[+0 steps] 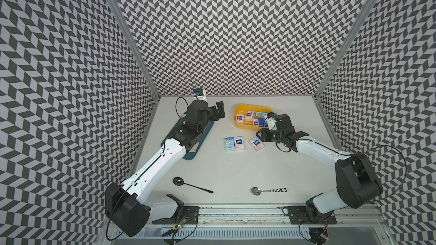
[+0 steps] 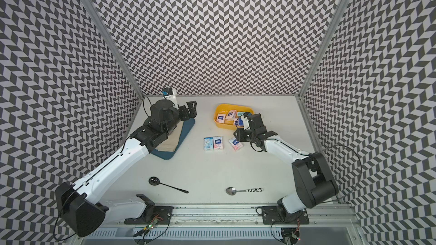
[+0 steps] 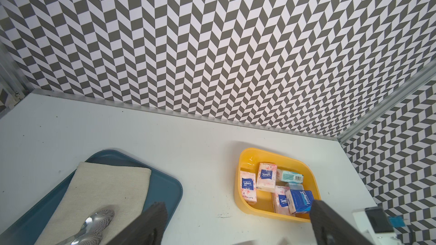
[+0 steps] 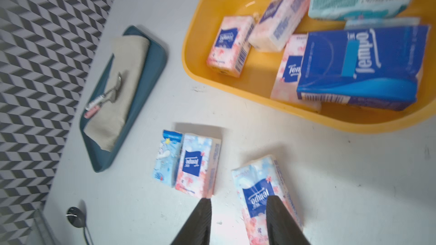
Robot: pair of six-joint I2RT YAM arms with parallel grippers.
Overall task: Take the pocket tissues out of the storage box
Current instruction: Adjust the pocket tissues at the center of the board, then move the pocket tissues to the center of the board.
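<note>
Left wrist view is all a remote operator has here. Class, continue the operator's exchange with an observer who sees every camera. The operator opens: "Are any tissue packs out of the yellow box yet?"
Observer: Yes. Three lie on the table in front of the storage box: a pale blue pack touching a pink pack, and a third pack apart from them.
Operator: What is working near them?
Observer: The right end effector hangs over that third pack with its jaws apart. The pack lies flat on the table.
Operator: Anything else I can't see?
Observer: A black spoon and a metal spoon lie near the table's front edge.
</note>
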